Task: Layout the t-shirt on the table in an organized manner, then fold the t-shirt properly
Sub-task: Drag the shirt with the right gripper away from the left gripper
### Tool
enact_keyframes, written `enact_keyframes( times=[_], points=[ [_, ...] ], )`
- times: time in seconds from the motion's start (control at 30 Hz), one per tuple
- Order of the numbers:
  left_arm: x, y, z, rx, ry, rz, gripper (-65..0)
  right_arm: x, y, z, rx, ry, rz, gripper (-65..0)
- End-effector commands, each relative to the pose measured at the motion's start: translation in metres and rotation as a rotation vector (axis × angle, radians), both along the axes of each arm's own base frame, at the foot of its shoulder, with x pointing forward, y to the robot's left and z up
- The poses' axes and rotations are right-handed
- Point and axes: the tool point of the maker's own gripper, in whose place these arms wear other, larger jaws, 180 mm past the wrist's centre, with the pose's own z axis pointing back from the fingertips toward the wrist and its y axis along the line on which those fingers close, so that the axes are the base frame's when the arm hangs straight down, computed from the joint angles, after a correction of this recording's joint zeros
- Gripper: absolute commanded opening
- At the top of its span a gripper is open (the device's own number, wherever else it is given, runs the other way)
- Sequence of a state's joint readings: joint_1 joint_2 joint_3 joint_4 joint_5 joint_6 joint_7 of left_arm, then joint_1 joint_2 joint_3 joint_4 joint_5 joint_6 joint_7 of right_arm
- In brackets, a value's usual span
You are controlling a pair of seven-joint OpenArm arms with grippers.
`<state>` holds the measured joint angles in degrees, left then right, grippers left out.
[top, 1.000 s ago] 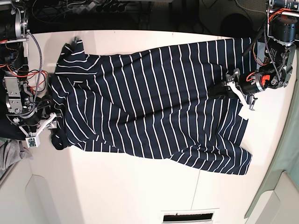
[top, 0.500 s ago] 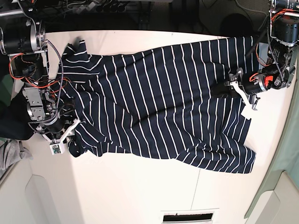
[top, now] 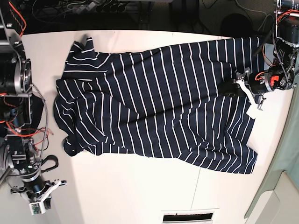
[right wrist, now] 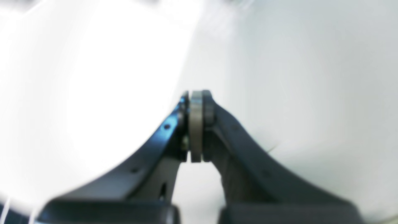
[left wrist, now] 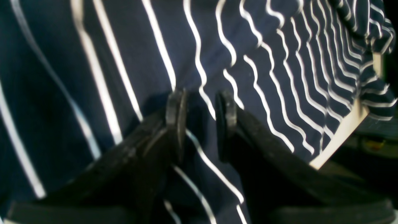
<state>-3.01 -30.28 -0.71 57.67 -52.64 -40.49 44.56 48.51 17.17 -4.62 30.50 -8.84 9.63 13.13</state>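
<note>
Pinching t-shirt point(top: 159, 102) hem, left hand point(top: 230, 89), right hand point(top: 50, 161) apart

One t-shirt point(top: 159, 102), dark navy with thin white stripes, lies spread on one white surface point(top: 140, 186). Its two short sleeves both show at the base view's left end, one near the top edge and one lower down. Two robot arms stand in the scene, one at each end of the shirt, and each carries one gripper: the left gripper point(top: 232, 87) and the right gripper point(top: 50, 164). Each gripper has two jaws. One dark slot shows at the surface's lower edge.
</note>
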Motion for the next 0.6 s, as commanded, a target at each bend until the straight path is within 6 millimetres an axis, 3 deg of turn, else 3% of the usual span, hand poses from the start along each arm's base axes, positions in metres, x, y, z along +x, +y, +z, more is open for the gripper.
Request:
enact_keyframes(
  times=[0.0, 0.07, 0.13, 0.27, 0.33, 0.43, 0.57],
  points=[
    [0.003, 0.020, 0.005, 0.060, -0.003, -0.001, -45.6, 0.011, -0.009, 0.033, 0.026, -0.068, -0.008, -65.0],
    [0.006, 0.032, 0.010, 0.082, -0.017, 0.007, -45.6, 0.011, -0.011, 0.038, 0.098, -0.052, 0.018, -65.0],
    [0.007, 0.045, 0.014, 0.119, -0.029, 0.009, -45.6, 0.005, -0.008, 0.026, 0.150, 0.000, 0.055, -63.7],
    [0.010, 0.073, 0.021, 0.214, -0.054, 0.003, -45.6, -0.024, 0.006, -0.029, 0.241, 0.117, 0.097, -38.2],
    [0.012, 0.083, 0.026, 0.232, -0.063, 0.007, -45.6, -0.044, 0.015, -0.061, 0.301, 0.170, 0.097, -31.4],
    [0.015, 0.092, 0.033, 0.243, -0.075, 0.015, -45.6, -0.073, 0.040, -0.105, 0.344, 0.252, 0.129, -30.7],
    [0.017, 0.091, 0.037, 0.218, -0.086, 0.030, -45.6, -0.106, 0.077, -0.145, 0.295, 0.324, 0.226, -30.7]
  ],
)
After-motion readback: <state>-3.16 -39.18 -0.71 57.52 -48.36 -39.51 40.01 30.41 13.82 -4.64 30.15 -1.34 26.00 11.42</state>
